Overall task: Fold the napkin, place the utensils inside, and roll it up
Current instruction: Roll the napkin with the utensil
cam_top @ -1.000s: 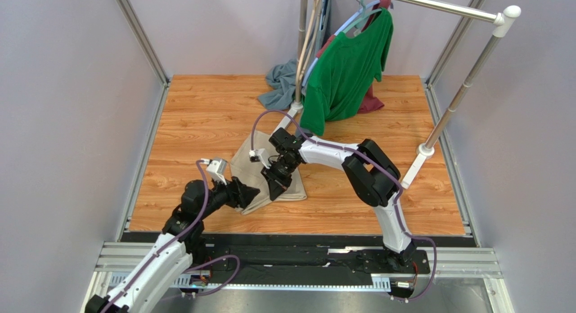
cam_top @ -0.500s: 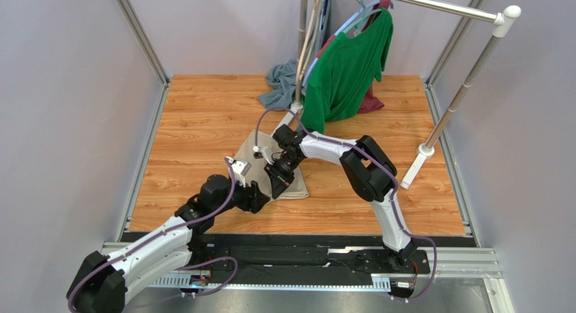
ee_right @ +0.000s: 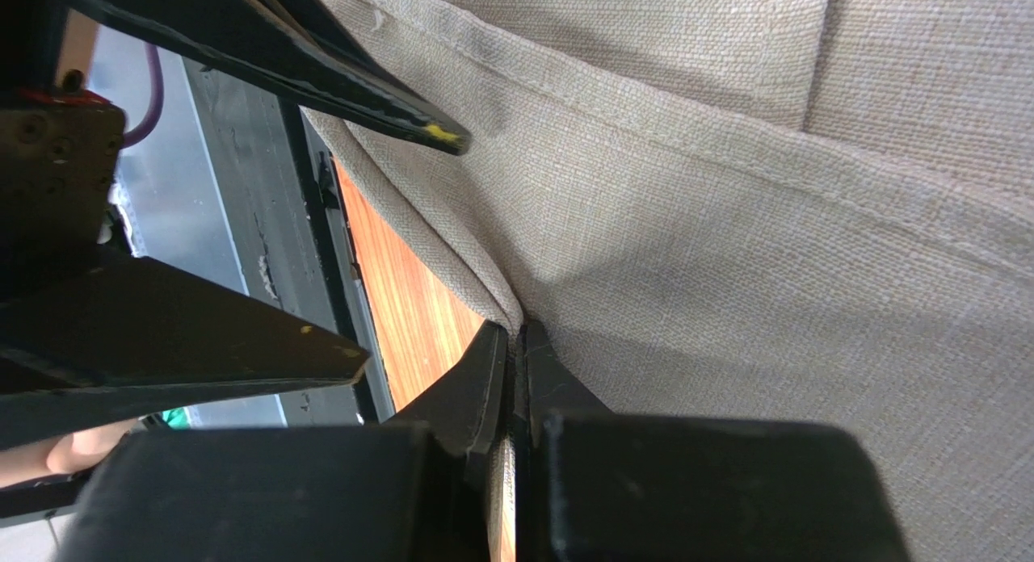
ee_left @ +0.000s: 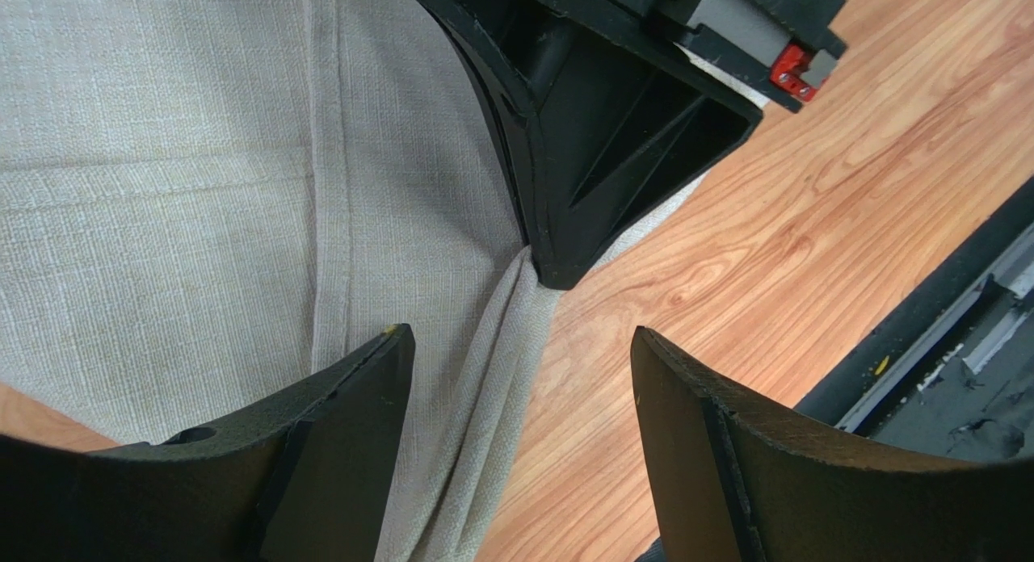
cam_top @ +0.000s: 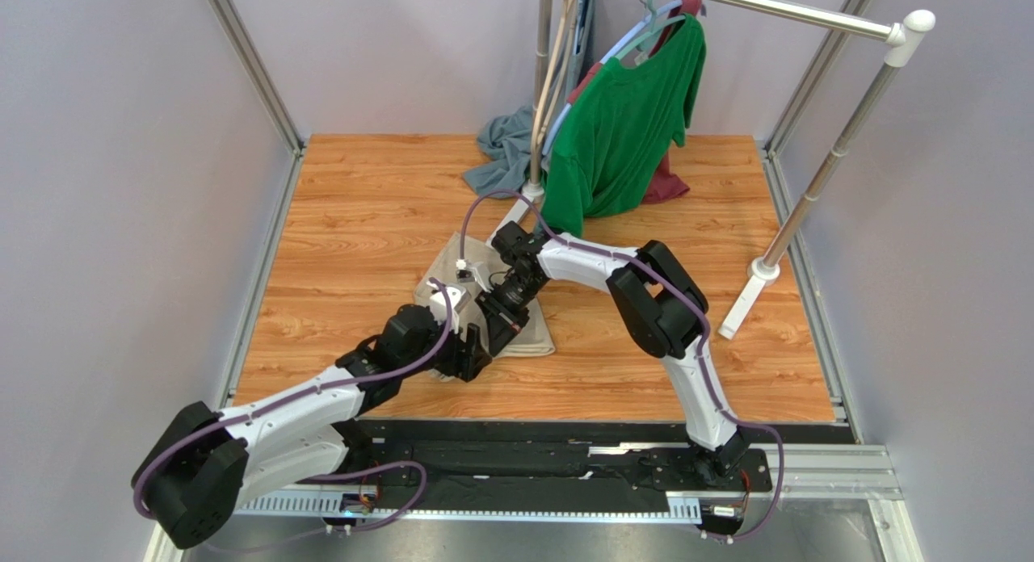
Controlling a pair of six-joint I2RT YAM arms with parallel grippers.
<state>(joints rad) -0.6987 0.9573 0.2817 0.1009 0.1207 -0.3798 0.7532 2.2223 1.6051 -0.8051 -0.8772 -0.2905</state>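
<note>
The beige napkin (cam_top: 530, 340) lies folded on the wooden table, a little left of centre. My right gripper (cam_top: 494, 332) is shut on its near folded edge, and the cloth (ee_right: 753, 223) is pinched between the tips (ee_right: 516, 334). My left gripper (cam_top: 476, 351) stands open right beside it. In the left wrist view its jaws (ee_left: 520, 334) straddle the napkin's edge (ee_left: 158, 199), just below the right gripper's black fingers (ee_left: 595, 162). One left finger (ee_right: 352, 84) shows over the cloth in the right wrist view. The utensils are out of view.
A green shirt (cam_top: 625, 120) hangs from a rack at the back, with a grey-blue cloth (cam_top: 500, 150) heaped beside it. The rack's slanted pole (cam_top: 825, 162) stands on a foot (cam_top: 765, 269) at the right. The black rail (ee_left: 959, 332) runs along the table's near edge.
My left arm has moved slightly right and down, bringing its open gripper to the napkin's near edge beside the right gripper. The right gripper stays shut on the cloth and has hardly moved.
</note>
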